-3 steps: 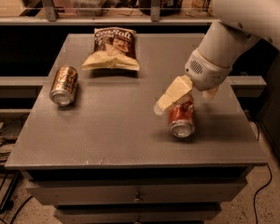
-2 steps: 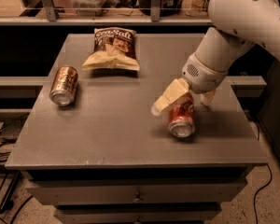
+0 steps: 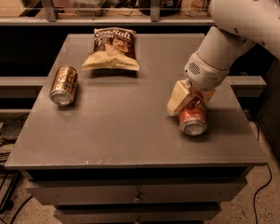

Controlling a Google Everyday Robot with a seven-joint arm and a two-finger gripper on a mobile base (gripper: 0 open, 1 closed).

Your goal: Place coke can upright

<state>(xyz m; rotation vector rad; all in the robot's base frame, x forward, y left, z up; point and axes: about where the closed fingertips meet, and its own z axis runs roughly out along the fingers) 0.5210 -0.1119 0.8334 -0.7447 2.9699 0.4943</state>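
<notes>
The coke can [image 3: 193,120] is red and lies on its side near the right edge of the grey table [image 3: 121,125], with its silver end facing the front. My gripper [image 3: 190,105] comes down on it from the upper right. One cream finger [image 3: 178,99] is against the can's left side and the other is behind its right side. The fingers are closing on the can's body, and the can rests on the tabletop.
A gold-brown can [image 3: 64,85] lies on its side at the table's left. A chip bag [image 3: 112,49] lies at the back centre. A shelf with a railing [image 3: 107,17] runs behind the table. Cables lie on the floor at the left.
My gripper and the coke can have shifted a little to the right together. The can still lies on its side. The other can and the chip bag have not moved.
</notes>
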